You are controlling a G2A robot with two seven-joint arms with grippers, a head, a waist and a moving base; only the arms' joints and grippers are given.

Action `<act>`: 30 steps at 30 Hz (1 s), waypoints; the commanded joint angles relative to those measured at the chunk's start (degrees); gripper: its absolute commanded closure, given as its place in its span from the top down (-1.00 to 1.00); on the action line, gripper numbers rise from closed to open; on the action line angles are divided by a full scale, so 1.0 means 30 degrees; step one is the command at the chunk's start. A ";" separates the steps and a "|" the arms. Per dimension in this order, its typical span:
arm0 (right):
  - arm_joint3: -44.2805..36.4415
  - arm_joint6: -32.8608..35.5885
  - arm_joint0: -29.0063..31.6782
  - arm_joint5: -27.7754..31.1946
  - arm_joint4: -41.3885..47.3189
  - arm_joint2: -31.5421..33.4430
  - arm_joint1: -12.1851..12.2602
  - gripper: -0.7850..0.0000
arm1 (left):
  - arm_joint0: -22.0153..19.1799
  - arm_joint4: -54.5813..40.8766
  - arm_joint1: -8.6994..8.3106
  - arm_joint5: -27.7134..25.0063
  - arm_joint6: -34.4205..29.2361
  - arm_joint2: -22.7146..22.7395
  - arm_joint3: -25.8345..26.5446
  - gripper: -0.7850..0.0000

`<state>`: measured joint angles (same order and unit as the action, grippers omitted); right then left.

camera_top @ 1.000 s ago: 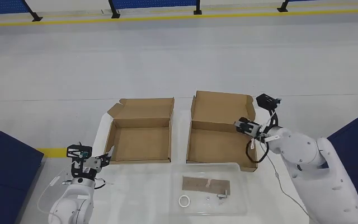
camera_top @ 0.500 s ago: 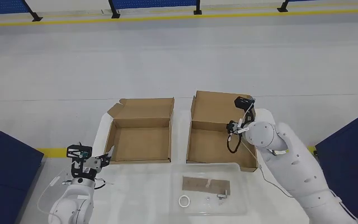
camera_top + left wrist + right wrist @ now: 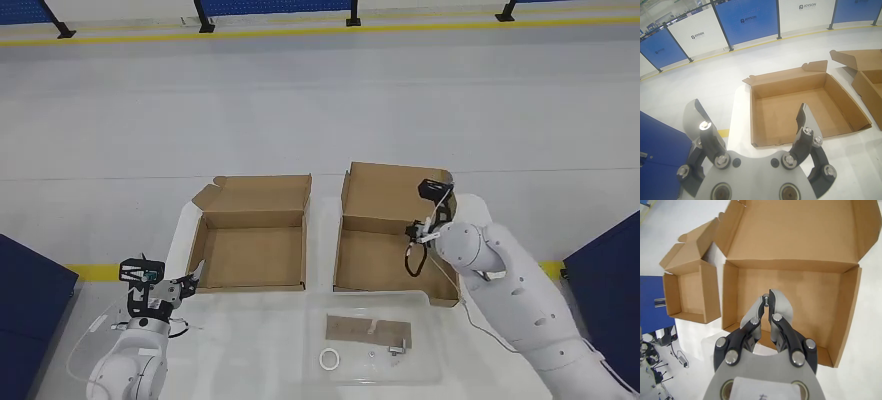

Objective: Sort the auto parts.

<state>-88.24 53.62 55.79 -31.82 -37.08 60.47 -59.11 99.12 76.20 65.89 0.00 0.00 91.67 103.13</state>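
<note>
The right gripper [image 3: 766, 303] pinches a small metal screw [image 3: 766, 298] between nearly closed fingertips. Directly beneath it is the bare floor of the right cardboard box [image 3: 806, 291]. The left gripper [image 3: 750, 104] is spread wide and holds nothing. The left cardboard box [image 3: 791, 108] lies just ahead of it. A clear tray [image 3: 420, 297] holding a white ring [image 3: 329, 358] sits between the two grippers.

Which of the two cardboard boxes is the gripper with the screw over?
The right-hand box: the right gripper, shut on a small screw, hangs above its floor. The open left gripper sits beside the left-hand box.
</note>
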 commanded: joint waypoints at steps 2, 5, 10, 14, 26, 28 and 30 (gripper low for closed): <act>0.1929 0.0263 -0.0947 -0.0556 -0.0161 -0.1052 -0.0347 -1.00 | 0.0000 0.0000 0.0000 0.0000 0.0000 0.0000 0.0000 1.00; 0.3628 0.0466 -0.1800 -0.0993 0.0221 -0.1922 -0.0760 -1.00 | 0.0000 0.0000 0.0000 0.0000 0.0000 0.0000 0.0000 1.00; 0.6096 0.0628 -0.2894 -0.1105 0.0156 -0.3244 -0.1352 -1.00 | 0.0000 0.0000 0.0000 0.0000 0.0000 0.0000 0.0000 1.00; 0.6470 0.0827 -0.3045 -0.0850 0.0439 -0.3301 -0.1423 -1.00 | 0.0000 0.0000 0.0000 0.0000 0.0000 0.0000 0.0000 1.00; 0.7216 -0.0422 -0.2856 -0.1323 0.0214 -0.3267 -0.1622 -1.00 | 0.0000 0.0000 0.0000 0.0000 0.0000 0.0000 0.0000 1.00; 0.7460 -0.0489 -0.2920 -0.1524 0.0362 -0.3281 -0.1722 -1.00 | 0.0000 0.0000 0.0000 0.0000 0.0000 0.0000 0.0000 1.00; 0.7708 -0.0602 -0.2985 -0.1629 0.0442 -0.3277 -0.1805 -1.00 | 0.0000 0.0000 0.0000 0.0000 0.0000 0.0000 0.0000 1.00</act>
<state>-65.48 51.92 46.91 -36.63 -35.85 50.64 -64.43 99.12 76.20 65.89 0.00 0.00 91.67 103.13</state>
